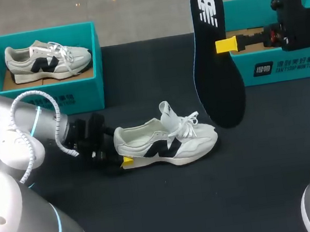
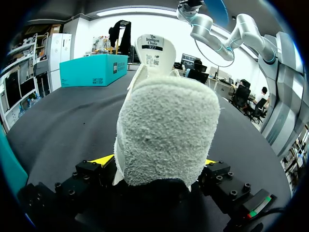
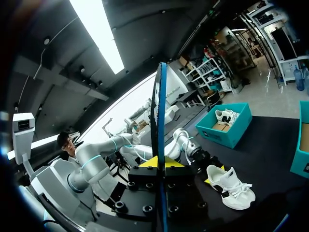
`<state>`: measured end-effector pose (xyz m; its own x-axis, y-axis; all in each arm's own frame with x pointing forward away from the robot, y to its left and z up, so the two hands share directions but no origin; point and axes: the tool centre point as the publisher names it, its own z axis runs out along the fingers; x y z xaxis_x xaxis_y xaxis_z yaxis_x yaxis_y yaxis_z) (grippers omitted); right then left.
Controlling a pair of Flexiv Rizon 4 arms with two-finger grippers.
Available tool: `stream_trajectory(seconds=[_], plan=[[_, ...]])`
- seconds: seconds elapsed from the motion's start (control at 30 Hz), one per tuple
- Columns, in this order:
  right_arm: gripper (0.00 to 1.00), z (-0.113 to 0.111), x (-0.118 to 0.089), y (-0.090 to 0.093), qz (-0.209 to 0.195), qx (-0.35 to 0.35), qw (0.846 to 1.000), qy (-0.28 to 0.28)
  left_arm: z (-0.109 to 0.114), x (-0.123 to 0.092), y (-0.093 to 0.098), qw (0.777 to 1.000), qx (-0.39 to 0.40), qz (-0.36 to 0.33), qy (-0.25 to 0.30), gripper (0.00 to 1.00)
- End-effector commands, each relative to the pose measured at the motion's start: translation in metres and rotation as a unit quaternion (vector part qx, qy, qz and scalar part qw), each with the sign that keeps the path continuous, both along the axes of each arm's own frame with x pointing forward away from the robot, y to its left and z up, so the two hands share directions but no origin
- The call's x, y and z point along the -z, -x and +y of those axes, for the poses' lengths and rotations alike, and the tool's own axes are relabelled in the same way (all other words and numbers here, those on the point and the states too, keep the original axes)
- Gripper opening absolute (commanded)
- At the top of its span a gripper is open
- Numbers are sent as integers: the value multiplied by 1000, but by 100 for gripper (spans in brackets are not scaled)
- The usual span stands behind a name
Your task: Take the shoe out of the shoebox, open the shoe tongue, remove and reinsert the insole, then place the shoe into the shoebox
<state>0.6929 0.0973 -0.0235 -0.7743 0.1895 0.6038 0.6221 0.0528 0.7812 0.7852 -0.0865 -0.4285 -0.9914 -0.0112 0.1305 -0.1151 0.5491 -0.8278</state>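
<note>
A white shoe with a dark side mark lies on the black table, toe to the right, tongue pulled up. My left gripper is at its heel. In the left wrist view the fuzzy heel fills the space between the wide-spread fingers of the left gripper, and the tongue stands upright beyond it. My right gripper is shut on a black insole and holds it upright above the table, right of the shoe. In the right wrist view the insole runs edge-on between that gripper's yellow tips.
A teal shoebox at the back left holds a second white shoe. Another teal box stands at the back right, behind my right gripper. Bare black table lies in front of the shoe.
</note>
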Motion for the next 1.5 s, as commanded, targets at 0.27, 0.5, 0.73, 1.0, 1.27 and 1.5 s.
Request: stream_trajectory(seconds=[0.27,0.5,0.73,1.0,1.27,1.5], plan=[[0,2,1,-3,0,-1,1000,1,1,-4,2,1000,10,3,-16,100],[0,2,1,-3,0,-1,1000,1,5,-12,5,998,18,7,-63,100],[0,2,1,-3,0,-1,1000,1,11,-16,2,995,11,-2,-99,100],[0,2,1,-3,0,-1,1000,1,18,-26,3,986,17,-15,-166,100],[0,2,1,-3,0,-1,1000,1,24,-32,-1,981,4,-17,-194,100],[0,2,1,-3,0,-1,1000,1,24,-32,-1,981,4,-17,-194,100]])
